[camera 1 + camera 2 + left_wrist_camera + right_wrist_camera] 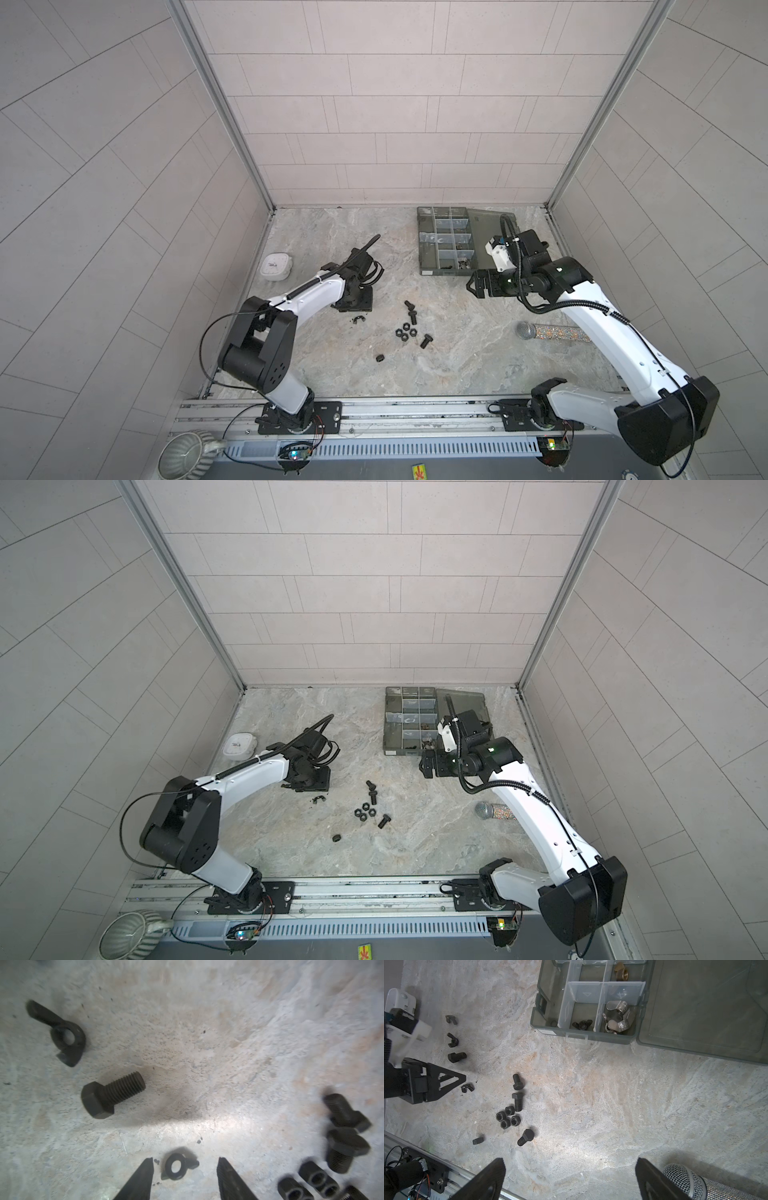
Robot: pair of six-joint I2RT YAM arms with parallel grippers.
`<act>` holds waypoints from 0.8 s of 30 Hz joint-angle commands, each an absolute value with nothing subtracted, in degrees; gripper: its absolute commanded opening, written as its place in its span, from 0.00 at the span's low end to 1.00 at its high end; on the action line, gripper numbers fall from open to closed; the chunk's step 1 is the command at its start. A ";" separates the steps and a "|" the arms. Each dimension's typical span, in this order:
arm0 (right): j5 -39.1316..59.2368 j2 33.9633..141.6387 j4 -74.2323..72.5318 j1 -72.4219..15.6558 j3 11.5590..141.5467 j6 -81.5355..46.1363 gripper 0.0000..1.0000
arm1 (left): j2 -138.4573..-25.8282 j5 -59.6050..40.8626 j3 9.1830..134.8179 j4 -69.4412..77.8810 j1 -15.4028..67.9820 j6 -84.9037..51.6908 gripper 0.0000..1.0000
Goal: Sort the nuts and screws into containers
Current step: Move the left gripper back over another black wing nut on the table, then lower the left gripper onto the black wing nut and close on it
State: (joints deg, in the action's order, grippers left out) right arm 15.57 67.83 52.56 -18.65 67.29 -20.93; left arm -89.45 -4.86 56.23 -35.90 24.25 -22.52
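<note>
Left wrist view: L gripper fingers apart, straddling a small black wing nut lying flat on the tabletop. No contact yet, wings roughly across the gap, so L arm is the nearer one. In a top view that nut sits at 10 o'clock of the hex nuts, with the organizer box at 1 o'clock. R gripper is wide apart and empty near the box; inside it are silver wing nuts, one black wing nut and a brass nut.

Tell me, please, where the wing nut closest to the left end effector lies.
The wing nut lies left of centre in a top view, between the left end effector's parted tips, touching neither.
</note>
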 commanded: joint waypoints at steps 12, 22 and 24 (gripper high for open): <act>15.75 67.25 53.75 -18.81 68.19 -19.47 0.99 | -91.82 -2.69 57.37 -45.24 24.01 -9.37 0.48; 15.16 66.09 53.84 -18.57 67.26 -19.07 0.99 | -93.97 -2.04 57.54 -44.13 24.02 -6.28 0.48; 15.11 65.88 53.97 -18.33 67.14 -18.96 0.99 | -95.01 -2.20 57.74 -43.88 24.00 -6.06 0.47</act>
State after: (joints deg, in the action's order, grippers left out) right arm 15.84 67.40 52.69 -18.59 67.26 -19.70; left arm -93.36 -2.94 56.25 -43.48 24.25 -7.53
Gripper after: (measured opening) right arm 0.993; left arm 0.472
